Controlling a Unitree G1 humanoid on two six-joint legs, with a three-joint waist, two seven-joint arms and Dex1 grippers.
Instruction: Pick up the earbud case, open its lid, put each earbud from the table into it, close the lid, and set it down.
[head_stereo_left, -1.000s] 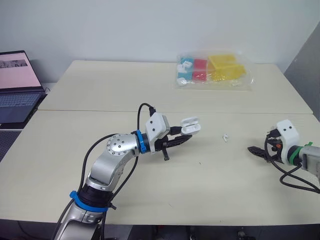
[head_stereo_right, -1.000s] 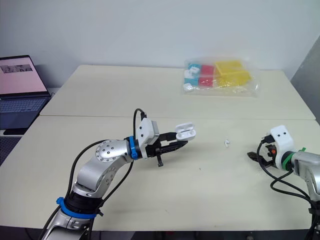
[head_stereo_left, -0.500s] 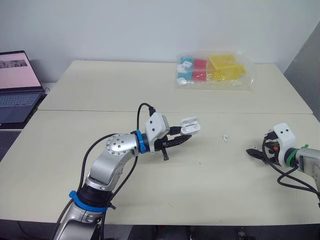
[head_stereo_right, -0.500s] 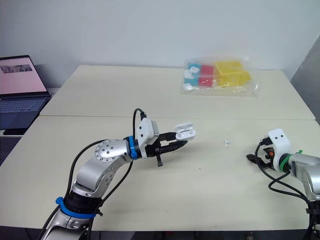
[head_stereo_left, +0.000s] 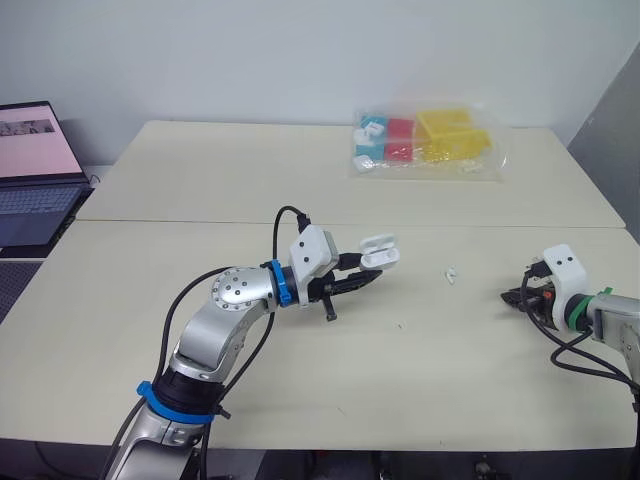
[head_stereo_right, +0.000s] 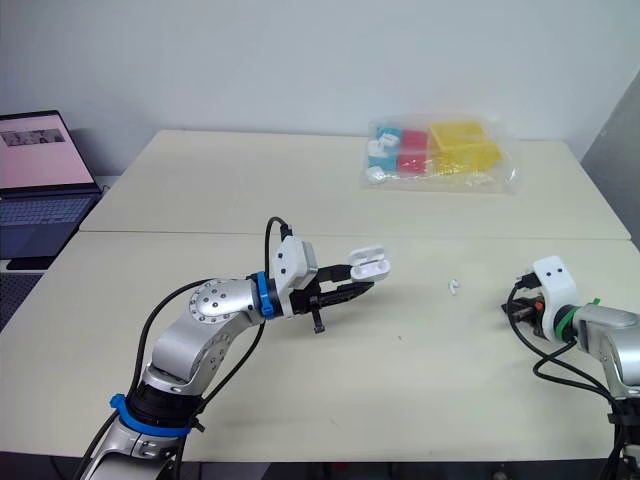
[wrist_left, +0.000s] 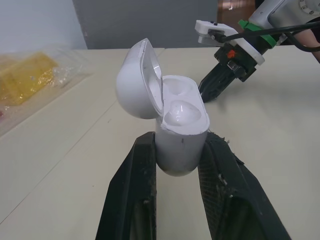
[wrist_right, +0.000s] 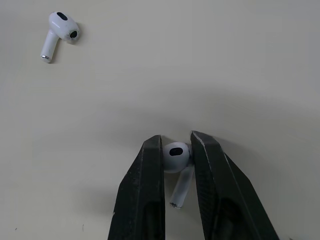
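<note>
My left gripper (head_stereo_left: 371, 269) is shut on the white earbud case (head_stereo_left: 381, 252) and holds it above the middle of the table. The lid stands open, and both wells of the case (wrist_left: 180, 130) look empty. Far to the right, low over the table, my right gripper (head_stereo_left: 513, 296) is shut on a white earbud (wrist_right: 176, 156), stem pointing back between the fingers (wrist_right: 150, 170). A second earbud (head_stereo_left: 452, 273) lies loose on the table between the two grippers; it is the earbud (wrist_right: 60, 30) ahead of the right fingers.
A clear plastic bag (head_stereo_left: 425, 140) of coloured blocks lies at the far side of the table. An open laptop (head_stereo_left: 30, 165) sits off the far left. A seam (head_stereo_left: 180, 221) runs across the tabletop behind the arms.
My right gripper's fingers have closed from wide apart onto the earbud, and the gripper has shifted slightly. The left arm and the case have not moved.
</note>
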